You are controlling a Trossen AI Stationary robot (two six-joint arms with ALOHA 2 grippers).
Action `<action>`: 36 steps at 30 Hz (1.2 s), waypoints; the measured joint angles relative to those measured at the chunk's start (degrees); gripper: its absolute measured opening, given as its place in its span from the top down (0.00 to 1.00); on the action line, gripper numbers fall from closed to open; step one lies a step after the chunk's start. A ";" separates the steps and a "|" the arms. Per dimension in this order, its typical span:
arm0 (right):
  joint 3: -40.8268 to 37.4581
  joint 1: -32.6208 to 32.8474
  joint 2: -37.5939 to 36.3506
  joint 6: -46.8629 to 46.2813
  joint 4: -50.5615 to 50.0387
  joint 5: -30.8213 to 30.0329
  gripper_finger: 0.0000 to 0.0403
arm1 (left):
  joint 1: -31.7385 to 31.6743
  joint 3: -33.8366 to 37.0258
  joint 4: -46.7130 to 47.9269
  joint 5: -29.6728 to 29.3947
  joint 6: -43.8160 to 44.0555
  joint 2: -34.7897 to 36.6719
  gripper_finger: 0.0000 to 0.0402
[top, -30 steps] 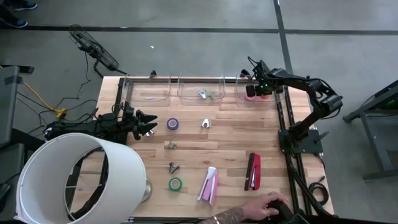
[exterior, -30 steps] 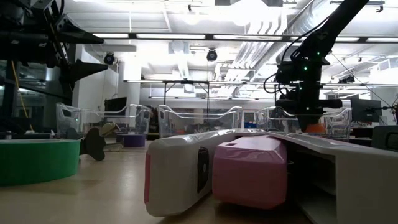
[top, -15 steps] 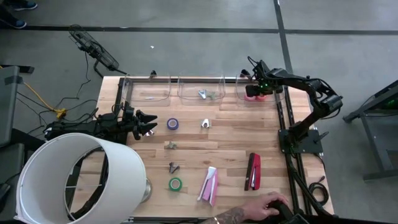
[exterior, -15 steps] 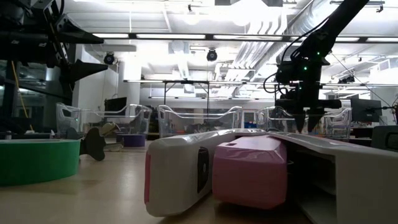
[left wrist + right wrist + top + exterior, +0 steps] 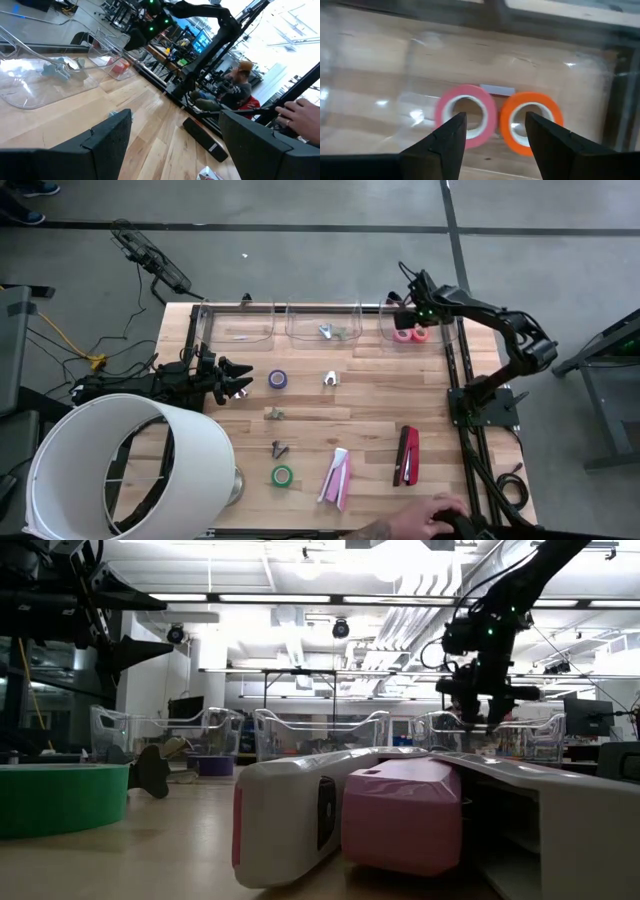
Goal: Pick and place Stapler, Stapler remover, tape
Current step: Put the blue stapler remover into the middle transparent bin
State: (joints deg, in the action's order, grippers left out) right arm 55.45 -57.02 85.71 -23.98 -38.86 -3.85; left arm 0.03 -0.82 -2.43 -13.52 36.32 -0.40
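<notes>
A pink tape roll (image 5: 465, 116) and a red-orange tape roll (image 5: 530, 120) lie flat, side by side, in the far right clear bin (image 5: 410, 330). My right gripper (image 5: 411, 311) hangs open just above them, pointing steeply down, and touches neither. A purple tape roll (image 5: 278, 379) and a green tape roll (image 5: 282, 476) lie on the table. A red-and-black stapler (image 5: 408, 455) and a pink-and-white stapler (image 5: 337, 477) lie near the front. A small white staple remover (image 5: 329, 379) sits mid-table. My left gripper (image 5: 236, 385) waits open at the table's left, pointing level.
Two more clear bins (image 5: 325, 323) (image 5: 245, 325) stand along the far edge, with small items inside. Small dark removers (image 5: 275, 414) (image 5: 280, 448) lie mid-table. A big white cylinder (image 5: 120, 470) covers the near left corner. A person's hand (image 5: 440, 515) rests at the near edge.
My right gripper has opened inside the far right bin and let go of the red-orange tape roll, which now lies beside the pink one. The gripper has then risen clear above the bin.
</notes>
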 joint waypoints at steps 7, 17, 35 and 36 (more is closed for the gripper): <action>1.79 3.19 -2.46 3.65 0.03 3.36 0.53 | -0.02 0.00 -0.01 0.00 0.00 0.02 0.26; 5.13 10.75 -3.75 17.57 0.40 10.10 0.54 | -0.02 0.00 -0.01 0.00 0.00 0.02 0.26; 6.63 30.21 -3.52 30.98 3.41 11.70 0.54 | 0.00 0.00 -0.01 0.00 0.00 0.02 0.26; 6.63 31.27 -3.26 31.72 3.75 11.69 0.54 | 0.00 0.00 -0.01 0.00 -0.02 0.01 0.26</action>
State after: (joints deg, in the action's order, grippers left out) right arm 62.08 -25.75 82.44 7.73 -35.11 7.84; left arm 0.03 -0.82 -2.44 -13.52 36.30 -0.39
